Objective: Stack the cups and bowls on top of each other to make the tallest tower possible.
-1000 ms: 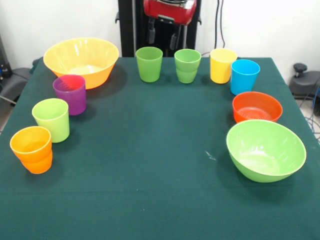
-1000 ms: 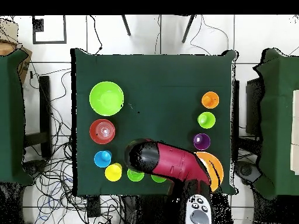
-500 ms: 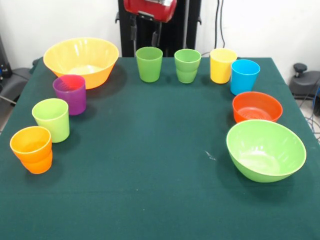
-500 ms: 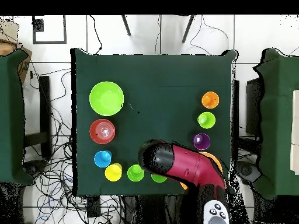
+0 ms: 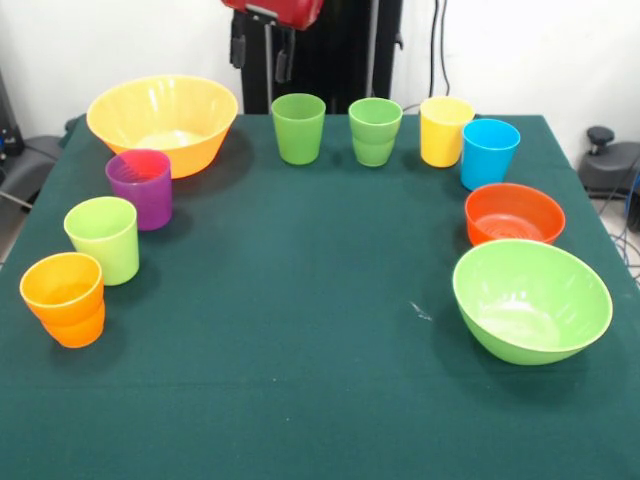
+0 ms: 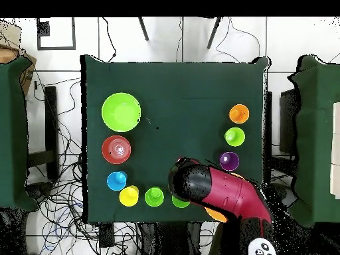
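The dark green table has its centre and near edge unoccupied; all items ring the sides. The black two-fingered gripper hangs above the far edge, fingers apart and empty, between the large orange plastic bowl and the darker green plastic cup. All cups and bowls stand upright, mouths up, none stacked.

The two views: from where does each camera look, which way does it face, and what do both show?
Front view: sits across the table, facing the robot; only the tool and red arm end show at the top edge.
Overhead view: sits above, looking straight down; the red and black arm enters from the bottom.
Shared: the lime-green bowl, red-orange bowl, blue cup and purple cup, turned half round between views.
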Tool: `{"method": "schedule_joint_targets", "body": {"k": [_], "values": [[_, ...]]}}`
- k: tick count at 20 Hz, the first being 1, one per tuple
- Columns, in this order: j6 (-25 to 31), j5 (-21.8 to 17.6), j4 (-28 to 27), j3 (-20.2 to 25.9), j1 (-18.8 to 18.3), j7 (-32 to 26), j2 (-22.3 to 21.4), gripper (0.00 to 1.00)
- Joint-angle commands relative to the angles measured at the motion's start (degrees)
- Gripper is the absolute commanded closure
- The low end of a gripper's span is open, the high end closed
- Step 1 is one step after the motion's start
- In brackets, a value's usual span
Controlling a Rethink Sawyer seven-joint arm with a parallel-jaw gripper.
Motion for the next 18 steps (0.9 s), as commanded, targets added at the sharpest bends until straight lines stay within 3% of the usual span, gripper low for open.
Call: {"method": "schedule_joint_targets", "body": {"k": [1, 18], "values": [[4.3, -4.9, -1.5, 6.9, -1.4, -5.3, 1.0, 0.00], [2.0, -10.0, -2.6, 8.8, -3.3, -4.7, 4.7, 0.00]]}}
